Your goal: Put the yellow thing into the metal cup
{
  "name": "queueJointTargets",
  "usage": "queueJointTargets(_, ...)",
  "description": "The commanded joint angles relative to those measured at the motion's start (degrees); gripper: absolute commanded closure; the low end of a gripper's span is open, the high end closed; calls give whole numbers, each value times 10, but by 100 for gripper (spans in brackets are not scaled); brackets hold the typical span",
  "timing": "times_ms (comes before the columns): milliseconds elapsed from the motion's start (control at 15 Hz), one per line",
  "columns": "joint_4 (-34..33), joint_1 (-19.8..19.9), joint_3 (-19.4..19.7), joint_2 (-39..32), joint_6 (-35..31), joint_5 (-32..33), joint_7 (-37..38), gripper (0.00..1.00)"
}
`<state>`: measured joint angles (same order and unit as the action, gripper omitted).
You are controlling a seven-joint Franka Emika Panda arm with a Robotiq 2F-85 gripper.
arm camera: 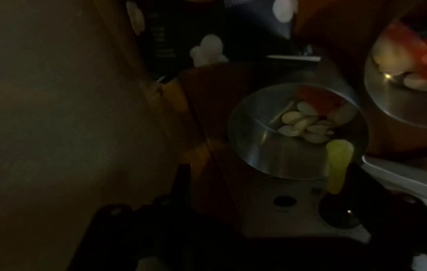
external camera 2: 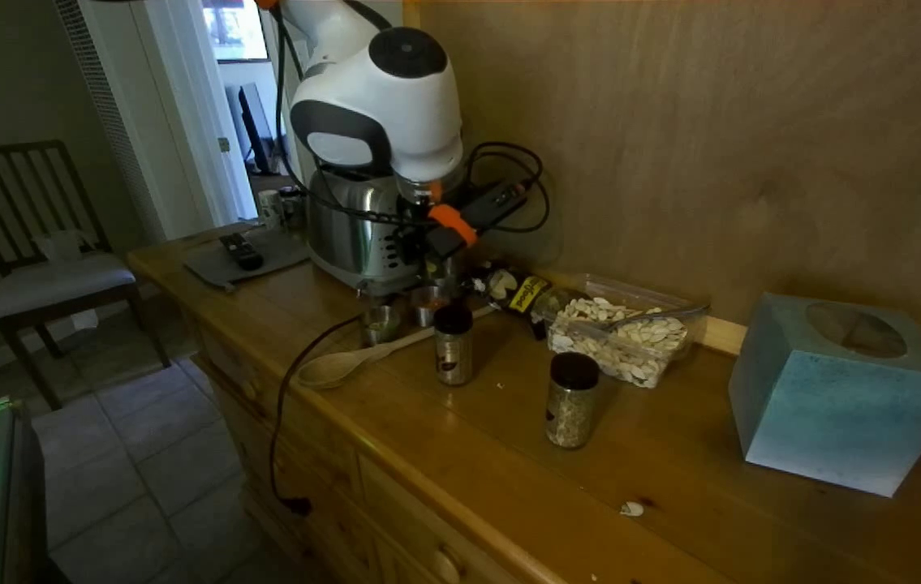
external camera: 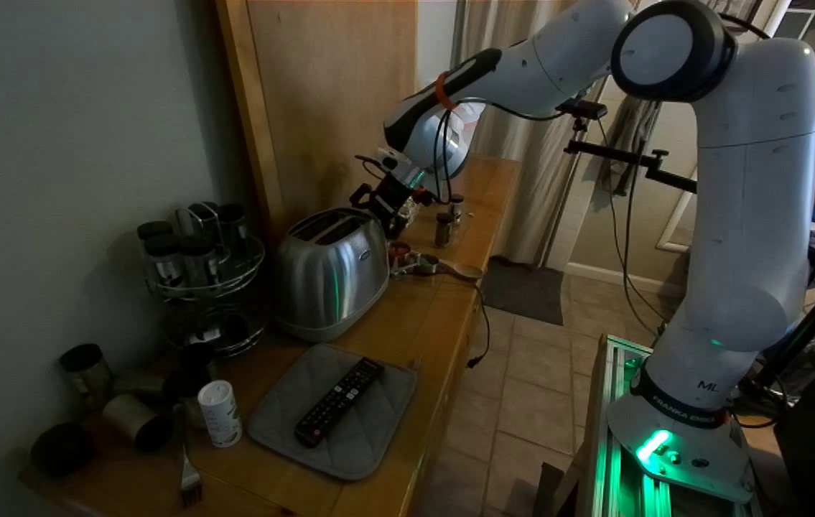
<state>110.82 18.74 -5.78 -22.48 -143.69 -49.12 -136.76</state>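
A metal cup (arm camera: 269, 154) stands below my gripper in the wrist view, with pale seeds and something red inside. The yellow thing (arm camera: 339, 163), small and longish, is at the tip of my right-hand finger in the wrist view, over the cup's near right rim; it appears to cling to that finger. My gripper (arm camera: 269, 175) is open, its fingers wide apart on either side of the cup's near rim. The picture is dark, so contact is hard to judge. In both exterior views my gripper (external camera: 391, 215) (external camera 2: 428, 243) is low beside the toaster, and the yellow thing is not discernible.
The shiny toaster (external camera: 335, 273) stands right beside my gripper. A second metal cup (arm camera: 409, 109) with red pieces and seeds is close by. A dark bag (external camera 2: 513, 290), a wooden spoon (external camera 2: 346, 367), spice jars (external camera 2: 454, 349) and a seed box (external camera 2: 622, 341) are near.
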Motion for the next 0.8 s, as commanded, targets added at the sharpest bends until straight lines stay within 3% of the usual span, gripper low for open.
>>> queueJointTargets(0, -17, 1, 7, -14, 18, -62, -39, 0)
queueJointTargets(67, -17, 0, 9, -14, 8, -80, -48, 0)
queueJointTargets(133, -2, -18, 25, -2, 9, -48, -20, 0)
queueJointTargets(733, -8, -18, 38, -7, 33, -50, -27, 0)
